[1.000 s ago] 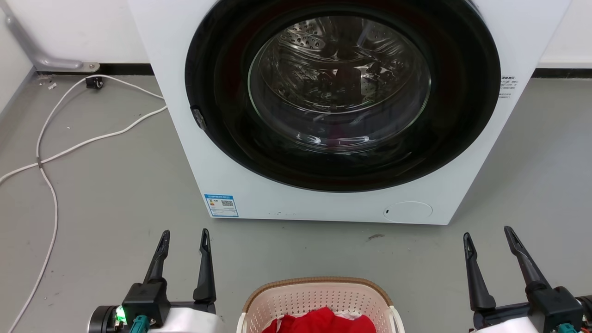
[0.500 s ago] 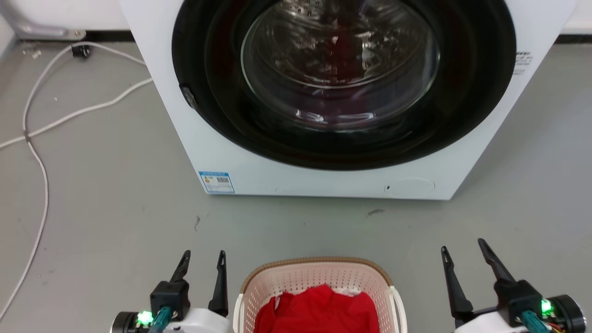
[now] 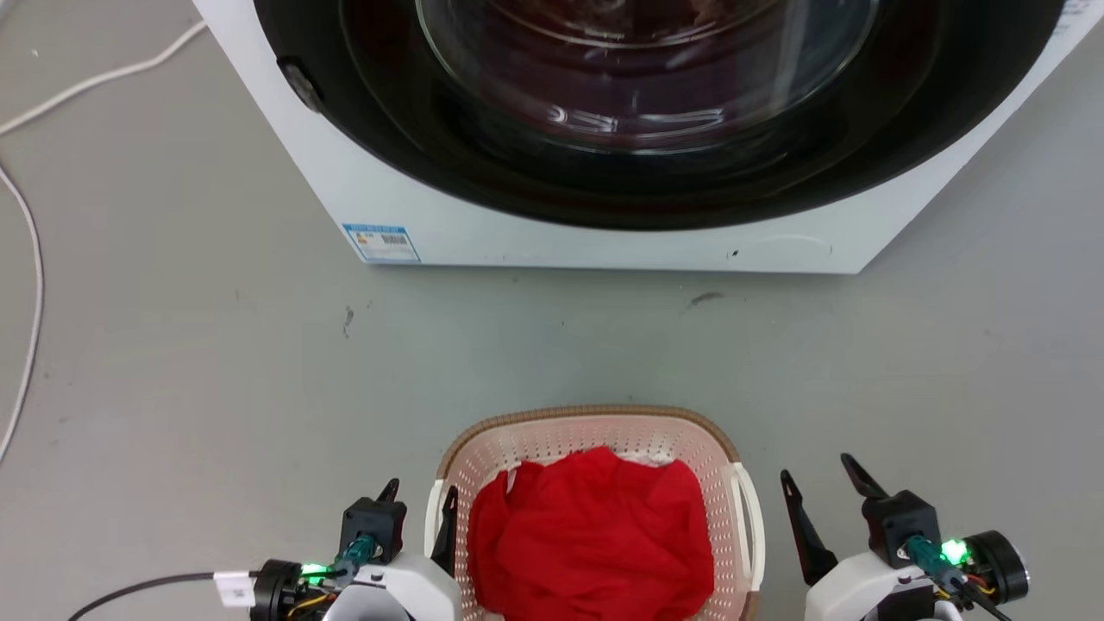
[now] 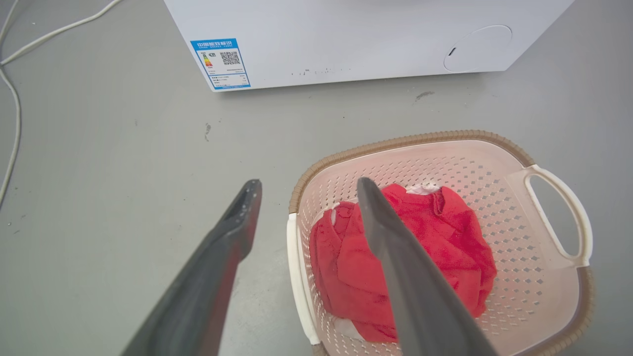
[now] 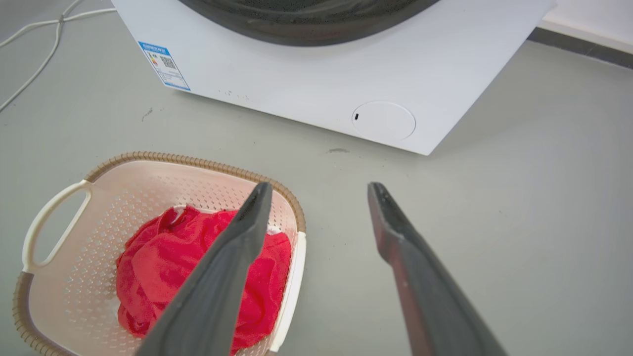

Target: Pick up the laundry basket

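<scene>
Floor [image 3: 216,388]: grey and smooth, with a few dark scuffs; everything here stands on it.
Washer [image 3: 604,246]: white, at the far side of the floor in my head view, its dark round door [image 3: 655,185] facing me. A blue label [image 3: 381,243] sits at its lower left corner and a round flap [image 3: 780,250] at its lower right.
Cable [image 3: 34,259]: white, loose on the floor off to my left, running up to the washer's left side.
Basket [image 3: 595,412]: on the floor between my two arms, in front of the washer and apart from it. It has pale pink walls dotted with holes, a brown braided rim and a white handle on each side.
Cloth [image 3: 595,535]: red and bunched, lying inside the basket and covering most of its bottom. A scrap of white fabric [image 4: 420,188] shows at its far edge.
Left gripper [image 3: 420,492]: jaws spread wide, holding nothing. In my left wrist view one finger lies over the bare floor and the other over the inside of the basket, with the left handle [image 4: 295,277] between them. Neither finger touches it.
Right gripper [image 3: 818,467]: jaws spread wide, holding nothing. In my head view it stands just beside the right handle [image 3: 747,526], with floor showing between. In my right wrist view one finger crosses the basket's near edge and the other lies over the floor.
</scene>
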You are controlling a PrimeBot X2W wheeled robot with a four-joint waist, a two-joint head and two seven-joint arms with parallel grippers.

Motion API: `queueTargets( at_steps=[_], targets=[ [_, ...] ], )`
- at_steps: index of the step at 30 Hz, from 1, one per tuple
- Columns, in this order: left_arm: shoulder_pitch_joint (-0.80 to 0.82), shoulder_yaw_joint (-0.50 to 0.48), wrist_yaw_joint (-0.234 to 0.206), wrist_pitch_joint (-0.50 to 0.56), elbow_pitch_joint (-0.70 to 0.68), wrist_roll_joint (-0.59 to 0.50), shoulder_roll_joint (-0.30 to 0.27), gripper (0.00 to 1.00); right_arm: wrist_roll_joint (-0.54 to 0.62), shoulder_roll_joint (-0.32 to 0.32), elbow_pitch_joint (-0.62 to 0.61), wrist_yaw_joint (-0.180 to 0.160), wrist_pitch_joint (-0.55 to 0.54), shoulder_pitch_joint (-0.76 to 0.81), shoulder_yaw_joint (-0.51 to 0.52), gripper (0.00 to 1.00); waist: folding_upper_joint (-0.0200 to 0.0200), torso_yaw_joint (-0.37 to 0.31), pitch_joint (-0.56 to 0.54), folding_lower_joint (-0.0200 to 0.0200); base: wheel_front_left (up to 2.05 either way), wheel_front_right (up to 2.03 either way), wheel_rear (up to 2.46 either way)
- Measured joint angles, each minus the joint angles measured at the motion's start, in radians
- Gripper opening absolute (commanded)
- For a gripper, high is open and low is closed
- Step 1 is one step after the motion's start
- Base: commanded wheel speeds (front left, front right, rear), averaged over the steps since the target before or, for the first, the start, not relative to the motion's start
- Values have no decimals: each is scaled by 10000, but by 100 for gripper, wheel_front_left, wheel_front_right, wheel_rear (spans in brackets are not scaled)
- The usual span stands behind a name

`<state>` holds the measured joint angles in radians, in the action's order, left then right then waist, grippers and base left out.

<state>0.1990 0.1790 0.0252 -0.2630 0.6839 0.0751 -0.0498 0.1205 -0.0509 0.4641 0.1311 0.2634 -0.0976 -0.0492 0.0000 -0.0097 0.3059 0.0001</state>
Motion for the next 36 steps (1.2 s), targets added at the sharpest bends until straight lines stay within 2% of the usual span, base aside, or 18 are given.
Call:
queueTargets(
  at_steps=[18, 24, 36],
  targets=[
    [1800, 334, -178, -2, 2537, 368, 2, 100, 125, 2, 4015, 0, 2, -1998, -219, 100, 0, 128, 1817, -1, 0, 0, 0],
    [2398, 460, -190, 0, 3210, 485, -2, 100, 251, 2, 4773, 0, 2, -2744, -184, 100, 0, 206, 2475, 0, 0, 0, 0],
    [3497, 940, -117, -2, 4178, 727, 0, 100, 374, 4, 5536, 0, 0, -3963, -142, 100, 0, 281, 3796, 0, 0, 0, 0]
  ],
)
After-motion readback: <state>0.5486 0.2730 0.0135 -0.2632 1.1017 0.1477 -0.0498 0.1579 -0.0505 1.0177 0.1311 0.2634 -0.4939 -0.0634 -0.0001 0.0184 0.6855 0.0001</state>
